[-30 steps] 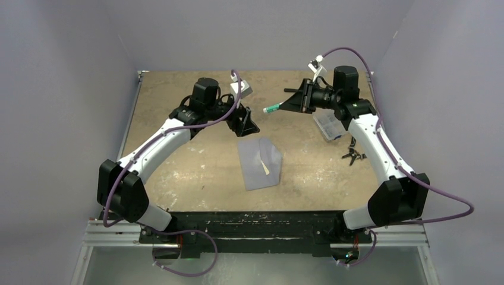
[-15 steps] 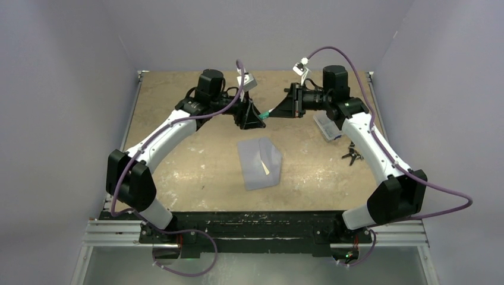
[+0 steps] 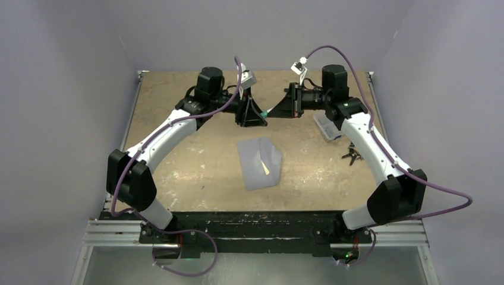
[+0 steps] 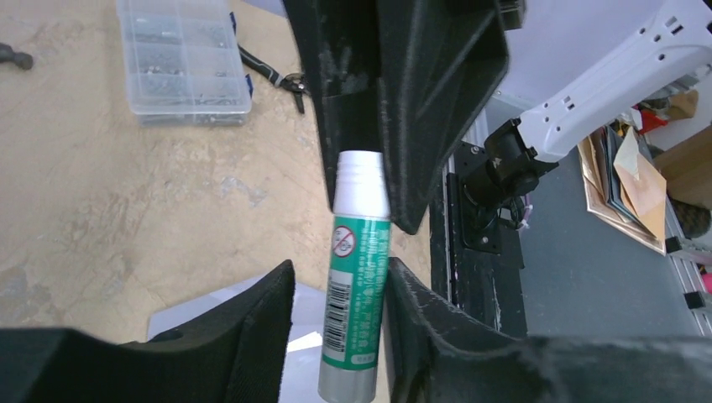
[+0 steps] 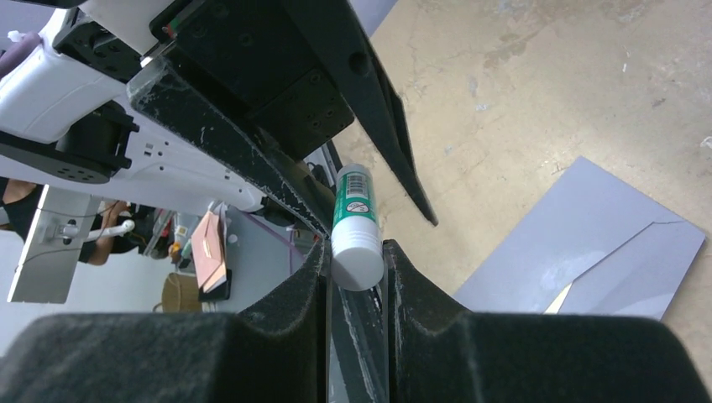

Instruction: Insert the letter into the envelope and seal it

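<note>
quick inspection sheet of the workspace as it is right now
surface: tan table, scuffed, with pale marks
job's things: envelope flat at the centre; a cream sliver of the letter shows at its flap edge
clutter: clear compartment box and black hand tool on the right side; glue stick held in the air above the table
grippers: right gripper shut on the stick's white cap end; left gripper open, fingers on either side of the green body, a gap on one side
cables: purple cables loop along both arms, none on the envelope
surroundings: grey walls on three sides
</note>
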### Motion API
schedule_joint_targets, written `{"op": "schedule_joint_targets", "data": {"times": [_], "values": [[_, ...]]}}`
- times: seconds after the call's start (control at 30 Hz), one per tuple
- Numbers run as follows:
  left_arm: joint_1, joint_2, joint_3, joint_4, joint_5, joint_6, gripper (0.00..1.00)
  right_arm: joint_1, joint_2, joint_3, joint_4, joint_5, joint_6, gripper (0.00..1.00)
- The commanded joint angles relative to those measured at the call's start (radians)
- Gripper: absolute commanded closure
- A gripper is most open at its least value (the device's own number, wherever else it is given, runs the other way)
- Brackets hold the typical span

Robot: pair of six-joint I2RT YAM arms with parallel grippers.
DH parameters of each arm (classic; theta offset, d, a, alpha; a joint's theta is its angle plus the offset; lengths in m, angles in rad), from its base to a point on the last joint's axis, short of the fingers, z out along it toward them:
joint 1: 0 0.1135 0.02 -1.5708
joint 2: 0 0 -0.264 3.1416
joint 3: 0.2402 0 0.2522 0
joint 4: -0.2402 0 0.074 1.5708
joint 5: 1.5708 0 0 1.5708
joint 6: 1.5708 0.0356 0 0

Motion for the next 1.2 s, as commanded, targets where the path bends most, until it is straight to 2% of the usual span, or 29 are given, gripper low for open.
{"op": "schedule_joint_targets", "data": {"times": [0.0,0.07,0.13,0.23,0.27,0.37,0.47,0.53,0.73,1.0,1.17], "values": [[-0.003,-0.018,-0.005,0.095,0.062,-0.036,0.67,0.01,0.009,0.03,0.058,-0.045,0.014,1.0],[-0.003,-0.014,-0.009,0.091,0.074,-0.034,0.8,0.011,0.011,0.029,0.062,-0.05,0.018,1.0],[-0.003,-0.015,-0.016,0.081,0.078,-0.021,0.97,0.011,0.011,0.027,0.065,-0.051,0.021,1.0],[-0.003,-0.025,-0.026,0.076,0.089,-0.005,1.0,0.013,0.012,0.027,0.06,-0.023,0.026,1.0],[-0.003,-0.028,-0.026,0.073,0.087,0.0,1.0,0.013,0.011,0.032,0.053,0.006,0.026,0.97],[-0.003,-0.037,-0.022,0.047,0.076,0.028,1.0,0.013,-0.002,0.025,0.073,0.068,0.055,0.65],[-0.003,-0.041,-0.021,0.023,0.06,0.048,1.0,0.013,-0.023,0.001,0.141,0.096,0.112,0.49],[-0.003,-0.045,-0.024,0.015,0.051,0.056,1.0,0.013,-0.033,-0.01,0.158,0.107,0.128,0.45],[-0.003,-0.055,-0.029,0.011,0.019,0.063,1.0,0.013,-0.035,-0.024,0.16,0.104,0.147,0.46],[-0.003,-0.073,-0.054,0.069,-0.014,0.027,1.0,0.035,-0.031,-0.024,0.086,0.104,0.082,0.41],[-0.002,-0.078,-0.055,0.055,-0.02,0.036,1.0,0.036,-0.041,-0.045,0.136,0.11,0.12,0.57]]}}
